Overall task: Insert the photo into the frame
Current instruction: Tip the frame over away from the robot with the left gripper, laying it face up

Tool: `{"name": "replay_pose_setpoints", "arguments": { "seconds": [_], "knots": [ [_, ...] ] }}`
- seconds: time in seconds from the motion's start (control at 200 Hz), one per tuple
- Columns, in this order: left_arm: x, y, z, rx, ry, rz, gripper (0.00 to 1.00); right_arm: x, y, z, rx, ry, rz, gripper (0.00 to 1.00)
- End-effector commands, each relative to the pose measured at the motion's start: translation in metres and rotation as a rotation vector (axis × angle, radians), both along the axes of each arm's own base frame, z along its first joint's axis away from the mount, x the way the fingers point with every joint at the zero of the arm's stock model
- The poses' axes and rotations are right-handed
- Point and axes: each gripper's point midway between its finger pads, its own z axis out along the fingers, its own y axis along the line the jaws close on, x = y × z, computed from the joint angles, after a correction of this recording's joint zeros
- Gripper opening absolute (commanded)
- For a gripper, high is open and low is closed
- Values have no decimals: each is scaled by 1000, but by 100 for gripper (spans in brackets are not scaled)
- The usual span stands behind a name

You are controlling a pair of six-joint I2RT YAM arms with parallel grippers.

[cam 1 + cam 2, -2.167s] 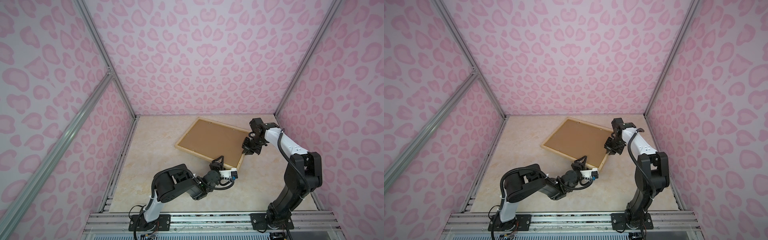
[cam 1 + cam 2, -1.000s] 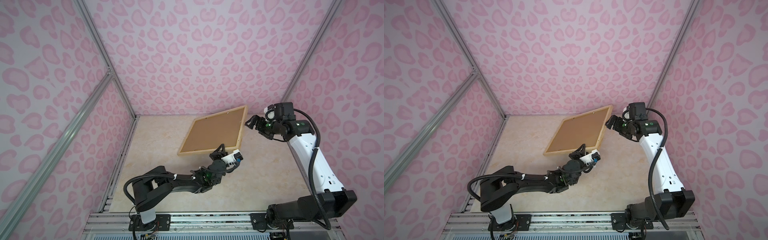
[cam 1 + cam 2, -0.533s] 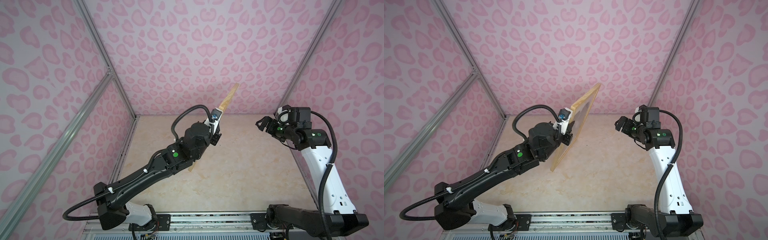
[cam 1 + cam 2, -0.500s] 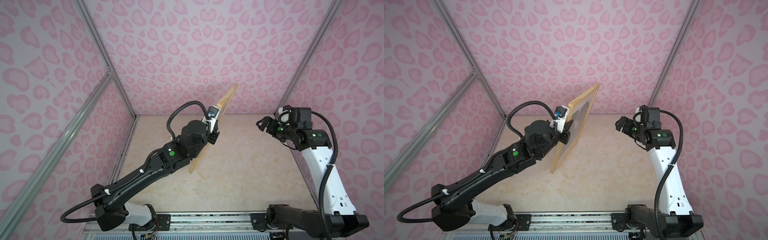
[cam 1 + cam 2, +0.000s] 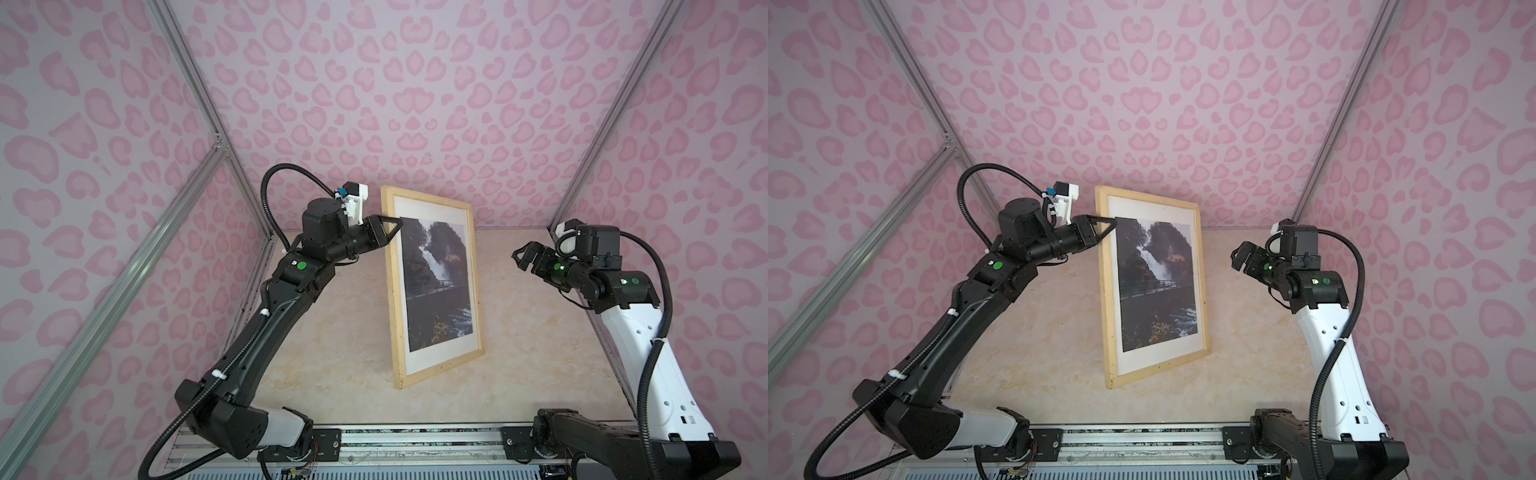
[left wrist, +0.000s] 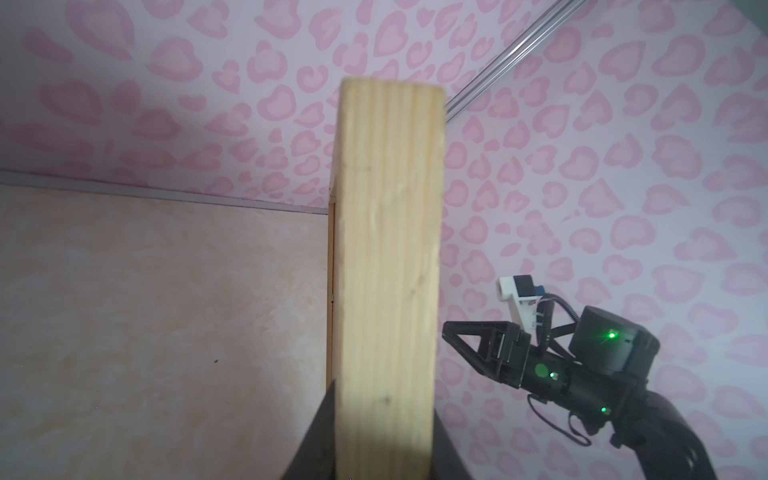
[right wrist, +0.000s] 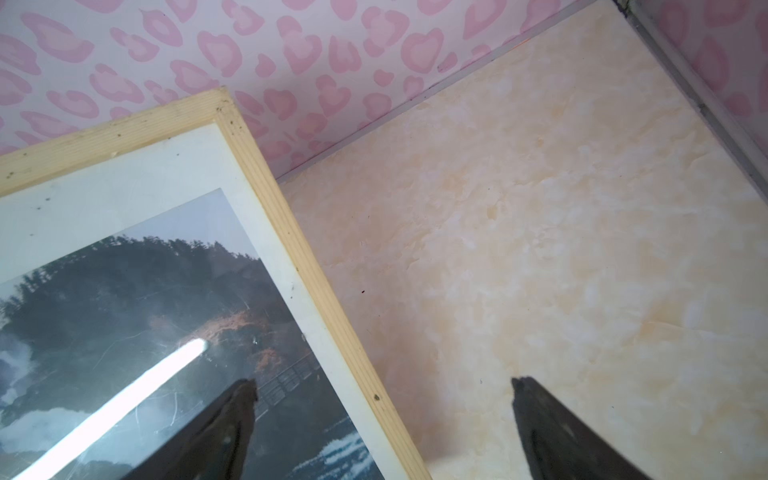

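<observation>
A pale marbled desk (image 5: 340, 332) is walled left, right and far by pink heart-print panels (image 5: 415, 83), with aluminium struts (image 5: 124, 286) across them and a metal rail (image 5: 415, 438) at its near edge.

My left arm (image 5: 266, 328) is mostly black, my right arm (image 5: 640, 357) white-shelled; both carry green lights (image 5: 302, 266), ribbed black cables (image 5: 272, 180), white wrist cameras (image 5: 356, 196).
</observation>
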Motion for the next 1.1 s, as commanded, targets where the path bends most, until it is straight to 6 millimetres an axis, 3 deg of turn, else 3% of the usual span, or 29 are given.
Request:
{"name": "replay_pose_setpoints", "arguments": {
  "seconds": [0.0,0.12,0.37,0.49,0.625,0.835,0.85,0.895,1.095],
  "knots": [
    [-3,-10,71,-314,-116,-172,3,5,4,2,15,-27,11,98],
    [24,-17,53,-360,-64,-196,4,3,3,-2,13,-14,6,98],
    [76,-9,-35,-353,96,-197,4,1,4,-14,15,8,15,98],
    [81,-9,-62,-329,145,-235,4,3,11,-27,28,16,30,98],
    [93,-4,-109,-306,231,-229,3,8,29,-39,61,-25,78,98],
    [109,4,-172,-273,338,-238,3,8,61,-19,124,-225,193,98],
    [108,6,-185,-272,369,-231,3,7,63,-18,130,-235,201,98],
    [109,9,-197,-272,393,-226,3,5,66,-16,136,-251,217,98],
    [114,21,-245,-254,470,-219,5,-12,67,-27,133,-275,240,98]
  ]
}}
